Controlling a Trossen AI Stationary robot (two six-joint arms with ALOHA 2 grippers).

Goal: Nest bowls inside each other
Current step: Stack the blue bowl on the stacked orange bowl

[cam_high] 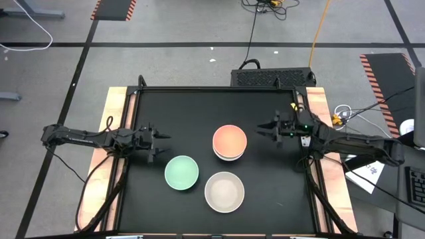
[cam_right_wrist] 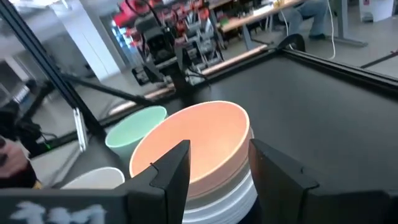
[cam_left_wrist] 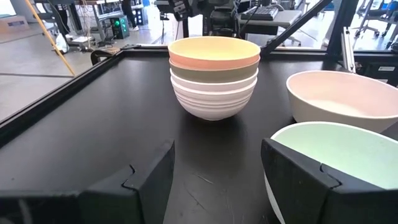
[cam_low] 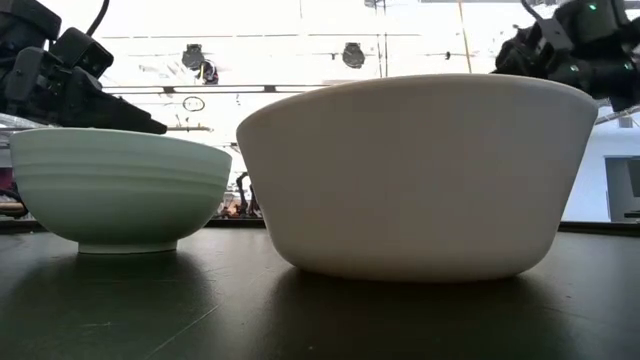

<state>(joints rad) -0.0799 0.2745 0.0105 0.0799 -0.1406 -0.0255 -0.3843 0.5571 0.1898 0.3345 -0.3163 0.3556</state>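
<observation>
Closest to you sat the cream-beige bowl [cam_high: 224, 192], loose beside the mint green bowl [cam_high: 181, 172]. Your stack [cam_high: 230, 143], salmon-orange on top, was mid-bench; so two left, I'd guess. Left pincer [cam_high: 159, 144] and right pincer [cam_high: 263, 129] hung open, empty.

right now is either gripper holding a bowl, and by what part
Nothing is held. The left gripper and right gripper are both open and empty.

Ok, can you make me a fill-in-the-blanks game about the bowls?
1. The top bowl of the stack is coloured ____.
2. The mint bowl sits alone, nearest the ____ tool.
3. The cream bowl has ____ inside it.
4. Both tools, left and right, are holding ____.

Missing words: orange; left; nothing; nothing
</observation>
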